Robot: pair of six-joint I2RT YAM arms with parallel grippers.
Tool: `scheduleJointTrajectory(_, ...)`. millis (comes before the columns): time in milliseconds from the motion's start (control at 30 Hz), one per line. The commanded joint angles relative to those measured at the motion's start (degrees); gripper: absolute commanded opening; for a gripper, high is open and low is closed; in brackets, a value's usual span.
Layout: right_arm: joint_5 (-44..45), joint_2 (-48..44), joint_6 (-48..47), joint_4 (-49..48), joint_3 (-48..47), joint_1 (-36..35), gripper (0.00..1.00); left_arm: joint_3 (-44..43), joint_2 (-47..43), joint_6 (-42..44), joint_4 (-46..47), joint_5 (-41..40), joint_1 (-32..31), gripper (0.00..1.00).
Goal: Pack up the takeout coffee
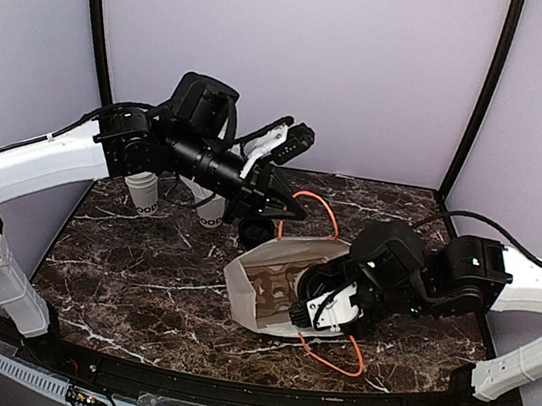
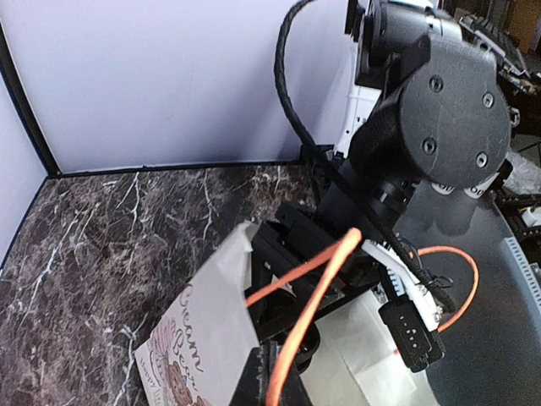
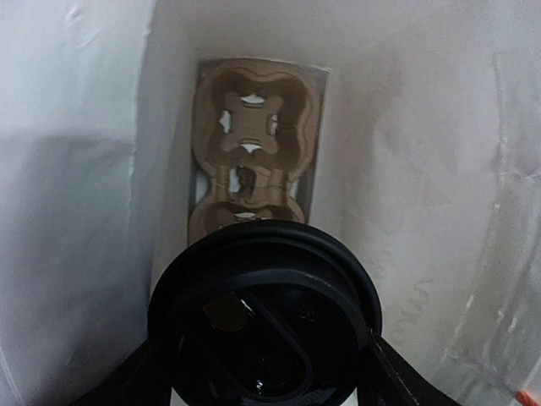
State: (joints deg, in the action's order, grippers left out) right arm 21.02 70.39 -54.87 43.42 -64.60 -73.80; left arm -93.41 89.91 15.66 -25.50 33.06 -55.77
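Two arms over marble table (image 1: pixel 140 275); white paper bag (image 1: pixel 243 295) sits tipped mid-table, mouth open. L gripper (image 1: pixel 285 208) pinched shut on its orange handle (image 1: pixel 317 205), held up. R gripper (image 1: pixel 322 306) reaches inside bag, clamped round coffee (image 3: pixel 266 313), black lid facing bag's mouth, away from cardboard cup tray (image 3: pixel 254 118) at bag's far end.

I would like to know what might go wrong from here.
The paper bag leans, held up by one orange handle pinched in the left gripper; a slip could collapse it. The takeout coffee in the right gripper is not yet in a well of the cardboard carrier; released early, it may tip.
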Motion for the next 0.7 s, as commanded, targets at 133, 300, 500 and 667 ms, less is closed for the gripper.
scheduleJointTrajectory(133, 0.17, -3.2, -4.3, -2.22, 4.29, -2.13, 0.7, 11.25, -4.37, -11.03, 19.25, 10.0, -0.13, 0.0)
scheduleJointTrajectory(300, 2.14, -2.64, -5.01, -5.98, 5.66, -2.12, 0.7, 12.62, -4.04, -13.92, 22.87, 12.11, -0.13, 0.0)
scheduleJointTrajectory(500, 5.41, -1.42, -7.94, -8.92, 6.79, -1.89, 0.7, 12.36, -3.4, -14.43, 23.0, 12.15, -0.12, 0.0)
scheduleJointTrajectory(667, 4.58, 1.22, -7.39, -6.26, 4.92, -0.69, 0.7, 11.88, -2.68, -14.76, 22.95, 12.5, -0.13, 0.0)
